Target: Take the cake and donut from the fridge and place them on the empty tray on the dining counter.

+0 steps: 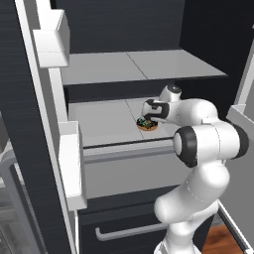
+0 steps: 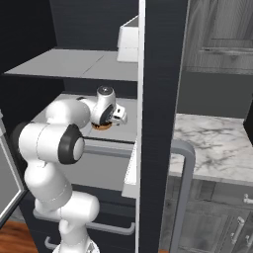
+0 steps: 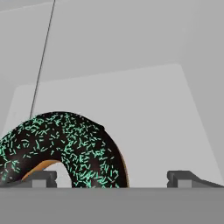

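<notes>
Evidently mid-reach for pickup, the pincer (image 3: 111,178) stood released around the dark-frosted, green-sprinkled ring donut (image 3: 65,148) on the light grey fridge shelf (image 1: 106,121), needing to clench.

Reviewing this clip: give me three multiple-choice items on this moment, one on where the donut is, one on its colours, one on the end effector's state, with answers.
1. Where does the donut lie?
A. on a light grey shelf inside the fridge
B. on the marble counter
C. in a lower drawer

2. What colour are its sprinkles in the hand view?
A. red
B. green-turquoise on dark frosting
C. plain white

3. How is the end effector?
A. shut on the donut
B. shut and empty
C. open, the donut between its tips

Answers: 1 A, both base views show it on the middle shelf; 2 B, the hand view shows turquoise flecks; 3 C, the tips stand wide apart, the ring nearer one.
</notes>
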Robot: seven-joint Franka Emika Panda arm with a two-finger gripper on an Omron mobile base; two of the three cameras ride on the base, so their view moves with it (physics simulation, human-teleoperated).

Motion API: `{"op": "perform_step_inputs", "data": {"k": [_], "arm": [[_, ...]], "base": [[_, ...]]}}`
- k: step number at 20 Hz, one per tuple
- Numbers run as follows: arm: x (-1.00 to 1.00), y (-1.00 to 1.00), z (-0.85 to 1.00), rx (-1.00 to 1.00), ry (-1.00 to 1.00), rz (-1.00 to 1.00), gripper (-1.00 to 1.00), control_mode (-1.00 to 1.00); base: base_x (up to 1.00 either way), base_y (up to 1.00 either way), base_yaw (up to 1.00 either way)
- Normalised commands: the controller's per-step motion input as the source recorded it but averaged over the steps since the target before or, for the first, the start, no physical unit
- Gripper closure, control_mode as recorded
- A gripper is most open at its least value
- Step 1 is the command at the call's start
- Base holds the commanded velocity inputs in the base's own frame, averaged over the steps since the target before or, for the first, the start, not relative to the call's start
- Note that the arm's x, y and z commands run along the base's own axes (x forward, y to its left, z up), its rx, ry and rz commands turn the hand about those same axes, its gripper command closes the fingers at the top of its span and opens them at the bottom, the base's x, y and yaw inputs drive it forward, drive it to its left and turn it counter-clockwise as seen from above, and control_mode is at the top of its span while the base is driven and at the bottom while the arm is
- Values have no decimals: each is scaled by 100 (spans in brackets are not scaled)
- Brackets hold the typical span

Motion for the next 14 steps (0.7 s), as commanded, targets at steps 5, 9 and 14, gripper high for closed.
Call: {"op": "perform_step_inputs", "data": {"k": [5, 9, 14], "arm": [[-26, 0, -39, 0, 3, 0, -100, -100], [58, 0, -59, 0, 5, 0, -100, -100], [-11, 5, -88, 0, 13, 0, 100, -100]], "base": [[0, 0, 0], [0, 0, 0], [0, 0, 0]]}}
